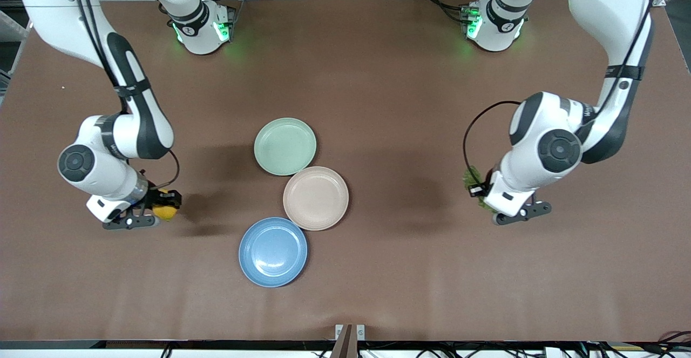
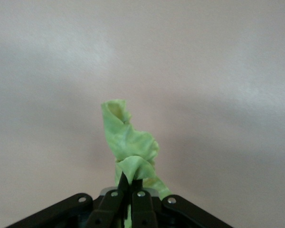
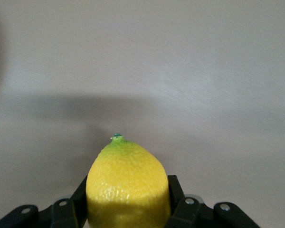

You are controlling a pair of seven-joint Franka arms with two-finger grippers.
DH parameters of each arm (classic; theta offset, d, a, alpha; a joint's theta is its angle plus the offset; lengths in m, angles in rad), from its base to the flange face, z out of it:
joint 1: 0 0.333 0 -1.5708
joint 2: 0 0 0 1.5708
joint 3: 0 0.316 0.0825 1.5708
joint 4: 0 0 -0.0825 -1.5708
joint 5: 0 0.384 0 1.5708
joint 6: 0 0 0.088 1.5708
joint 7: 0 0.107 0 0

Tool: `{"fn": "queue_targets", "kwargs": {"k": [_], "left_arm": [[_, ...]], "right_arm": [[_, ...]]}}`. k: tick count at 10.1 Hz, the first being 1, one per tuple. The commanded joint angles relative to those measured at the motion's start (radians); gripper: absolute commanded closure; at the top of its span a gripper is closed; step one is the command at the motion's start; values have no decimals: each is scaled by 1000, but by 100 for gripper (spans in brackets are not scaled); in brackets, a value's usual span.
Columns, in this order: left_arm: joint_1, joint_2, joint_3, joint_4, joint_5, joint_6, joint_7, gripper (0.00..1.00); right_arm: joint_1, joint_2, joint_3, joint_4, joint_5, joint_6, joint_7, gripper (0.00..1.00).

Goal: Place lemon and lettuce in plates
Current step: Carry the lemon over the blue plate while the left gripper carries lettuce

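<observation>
Blue plate (image 1: pixel 273 251): nearest the front camera of the three plates, nothing on it, its rim touching the beige-pink plate.
Table (image 1: pixel 378 104): brown surface carrying all three plates, which sit in a tight cluster at its middle.
Beige-pink plate (image 1: pixel 316 198): the landmark at the centre of the cluster, bare, touching both of the others.
Pale green plate (image 1: pixel 285 146): farther from the front camera than the beige-pink plate, rim to rim with it, also bare.
Left gripper (image 1: pixel 488 198): over bare table, well apart from the beige-pink plate toward the left arm's end; in the left wrist view (image 2: pixel 130 190) the fingers are pinched nearly together on the lettuce.
Right gripper (image 1: pixel 162 207): over bare table, well apart from the beige-pink plate toward the right arm's end; in the right wrist view (image 3: pixel 128 202) the fingers sit at either side of the lemon, gripping it.
Lettuce (image 2: pixel 130 147): crinkled green leaf sticking out from the left gripper's fingertips; from the front (image 1: pixel 475 179) only a dark green edge shows beside the wrist.
Lemon (image 3: pixel 127 187): bright yellow with a greenish tip, held clear of the table; from the front (image 1: pixel 164 212) it peeks out under the right gripper.
</observation>
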Motion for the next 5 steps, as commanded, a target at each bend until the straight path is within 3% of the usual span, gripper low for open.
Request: {"fn": "queue_targets", "kwargs": {"k": [1,3,5], "left_arm": [[-68,20,-2,45,14,-22,-130,100],[-134,39,-2,71,13,-22,-229,100],[-194,62,-2,100,-15,-12,-292,100]], "right_arm": [[104,18,-4,53,111,-17,86,94],[199,78,-4,139,171,-14,173,94],[295,173,-30,265,175,-6,296,94]]}}
